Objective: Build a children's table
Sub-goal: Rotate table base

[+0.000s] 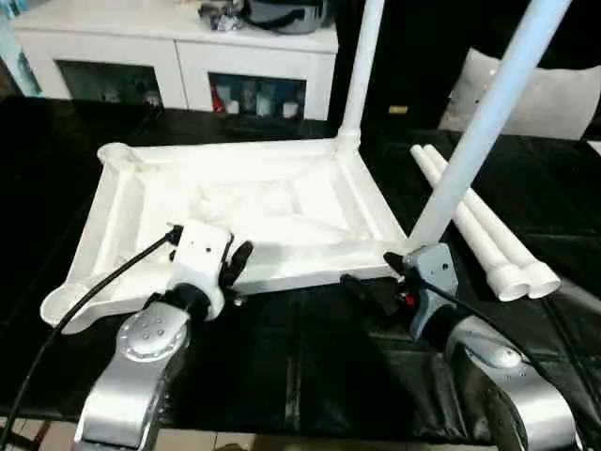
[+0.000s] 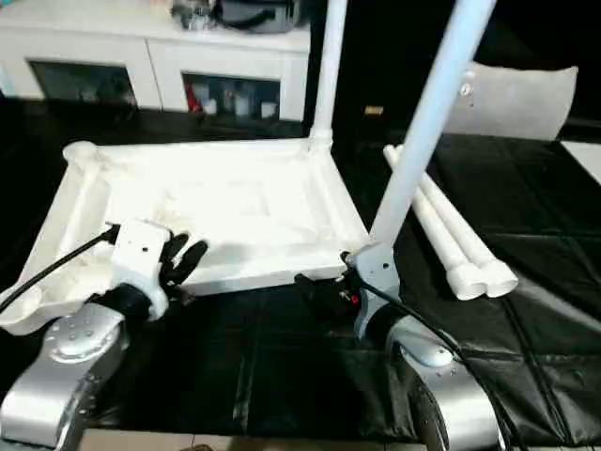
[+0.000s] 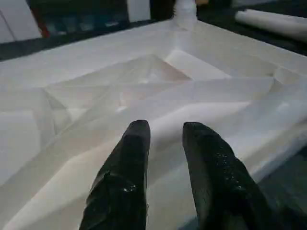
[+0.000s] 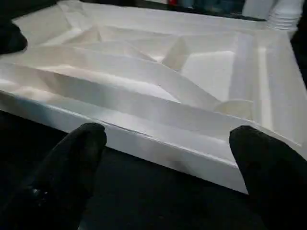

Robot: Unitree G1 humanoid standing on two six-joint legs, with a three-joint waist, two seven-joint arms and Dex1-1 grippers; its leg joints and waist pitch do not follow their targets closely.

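So far we have two legs standing in the upturned tabletop; two more lie beside it. Left gripper, narrowly parted, seems empty at its near edge; right gripper gapes, empty.

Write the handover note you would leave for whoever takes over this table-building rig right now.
Left gripper: fingers narrowly apart at the tabletop's near edge, holding nothing.
Right gripper: wide open by the near right corner, empty.
Tabletop lies underside up on the black bench.
Done: two legs stand in the right-hand sockets, far leg and near leg.
Left: two loose legs lie to the right; both left-hand sockets await them.
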